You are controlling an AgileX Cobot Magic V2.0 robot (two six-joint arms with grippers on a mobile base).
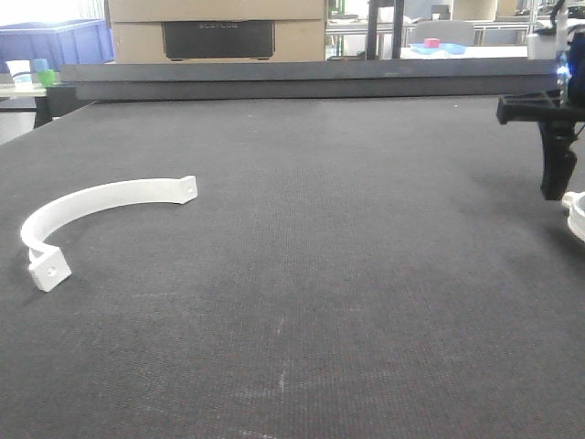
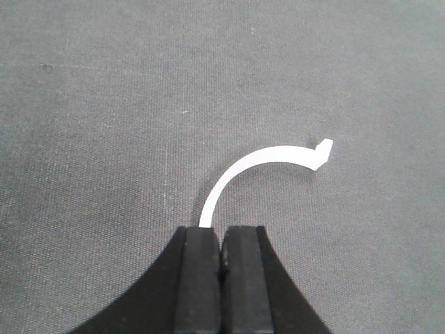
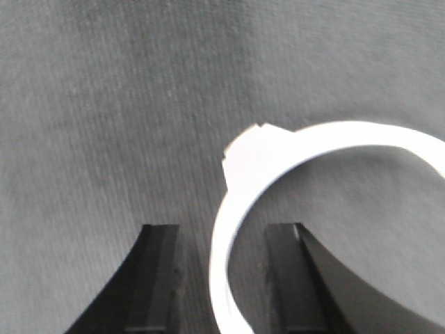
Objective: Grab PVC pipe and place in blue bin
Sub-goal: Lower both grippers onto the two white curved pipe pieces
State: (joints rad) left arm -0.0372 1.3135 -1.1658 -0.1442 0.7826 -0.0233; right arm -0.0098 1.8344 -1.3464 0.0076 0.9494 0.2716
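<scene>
A white curved PVC piece lies flat on the dark table at the left. In the left wrist view it lies just ahead of my left gripper, which is shut and empty above the mat, one end of the piece passing under the left fingertip. A second white curved PVC piece lies at the table's right edge. My right gripper is open and lowered over it, with the white band running between the two fingers without touching them. In the front view the right gripper points down. A blue bin stands far back left, beyond the table.
The dark mat covers the whole table. A raised dark ledge runs along the far edge. Cardboard boxes stand behind it, and cups sit on a side table at the far left.
</scene>
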